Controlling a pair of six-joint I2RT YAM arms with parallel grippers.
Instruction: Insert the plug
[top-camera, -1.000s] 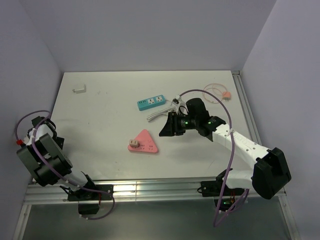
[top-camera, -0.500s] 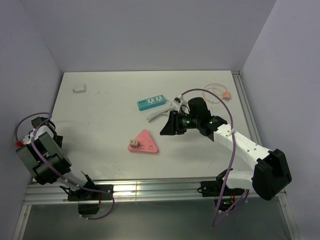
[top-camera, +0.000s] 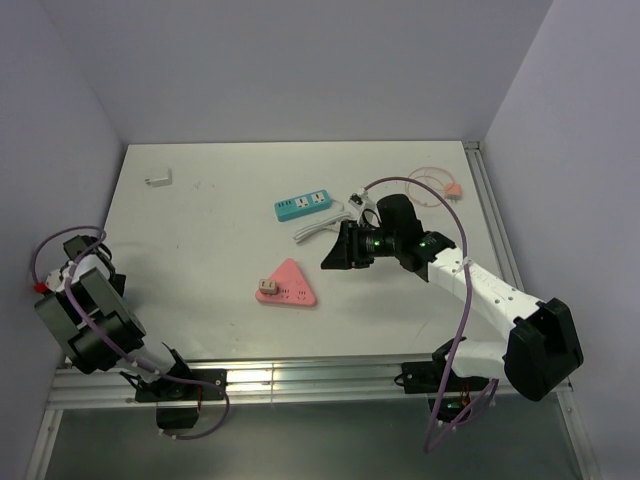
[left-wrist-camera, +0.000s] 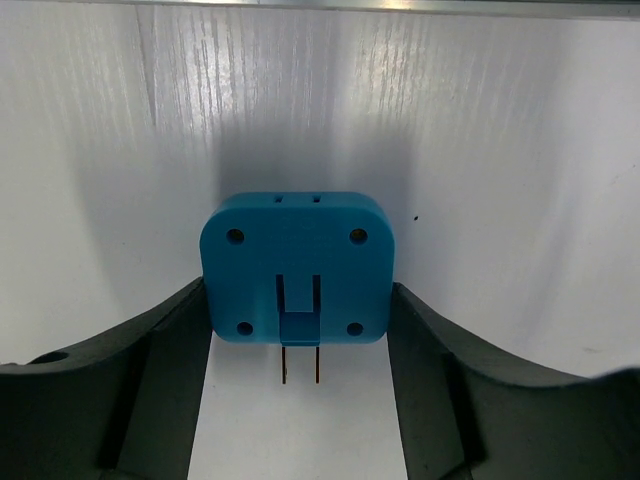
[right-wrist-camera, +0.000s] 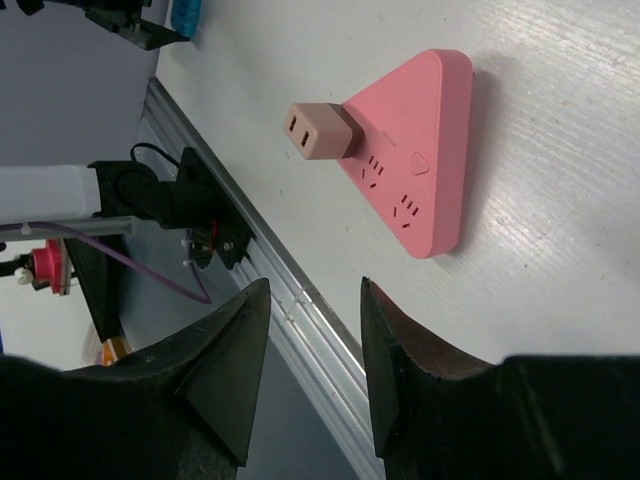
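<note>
**Blue plug pinched at the table's near-left edge**

Blue plug lying flat on the white table, just inside the metal rail; not to be made out in the overhead view. Flanked by the left gripper, still fairly wide, with both fingers against the thin edges and no gap showing. Taken by the flanks, probably, to leave the two prongs bare. Prongs aimed back toward the wrist, though, so likely in need of a turn before meeting any socket.

Further right, near mid-table, a pink triangular power strip, with a beige adapter already seated near one corner and other sockets free. Beyond it, a teal power strip beside a white cable.

Rightmost, the right gripper, raised above the table to the right of the pink strip and facing it. Half spread, holding nothing; seemingly parked there to watch or steady the strip.
</note>
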